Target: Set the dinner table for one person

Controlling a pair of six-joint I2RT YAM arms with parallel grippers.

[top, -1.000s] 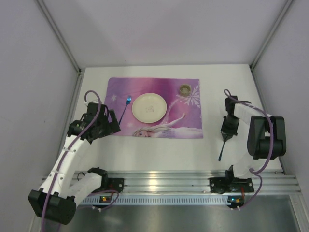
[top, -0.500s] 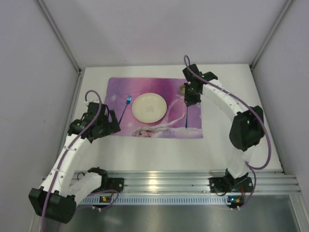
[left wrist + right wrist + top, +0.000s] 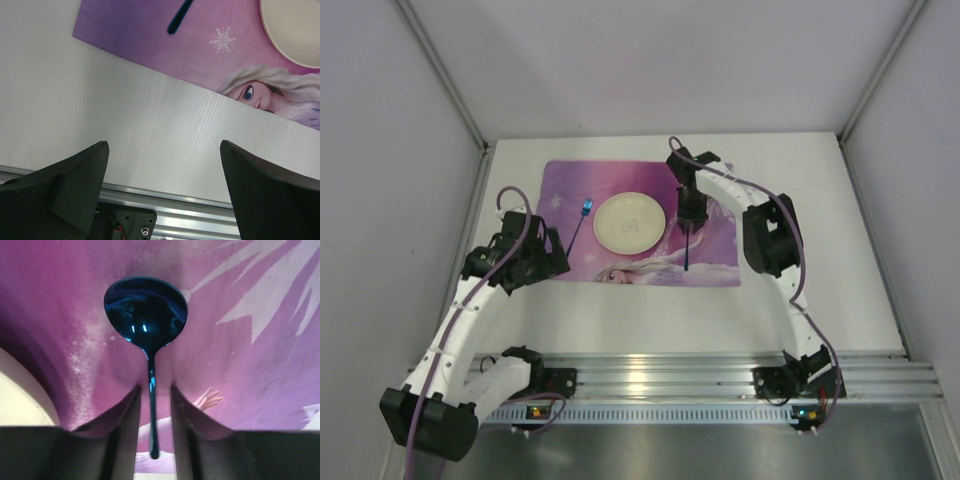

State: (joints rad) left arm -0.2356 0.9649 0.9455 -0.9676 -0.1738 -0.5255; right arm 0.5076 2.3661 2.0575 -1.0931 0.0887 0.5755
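The white dinner table (image 3: 800, 170) carries a purple placemat (image 3: 560, 185) with a cream plate (image 3: 629, 222) in its middle and a blue fork (image 3: 580, 225) left of the plate. My right gripper (image 3: 690, 222) reaches over the mat just right of the plate. In the right wrist view a dark blue spoon (image 3: 146, 305) lies with its handle between the fingers of the right gripper (image 3: 155, 387), jaws slightly apart, mat showing on both sides of the handle. The spoon's handle (image 3: 687, 255) points towards the near edge. My left gripper (image 3: 548, 255) is open and empty over bare table (image 3: 125, 125) at the mat's near left corner.
The right arm hides the mat's far right part. An aluminium rail (image 3: 670, 375) runs along the near edge, also in the left wrist view (image 3: 200, 205). Grey enclosure walls stand on three sides. The fork's handle (image 3: 179, 17) and plate rim (image 3: 295, 30) show ahead of the left gripper.
My right arm has swung from the table's right side across to the mat, bringing the spoon to just right of the plate. The left arm has not moved.
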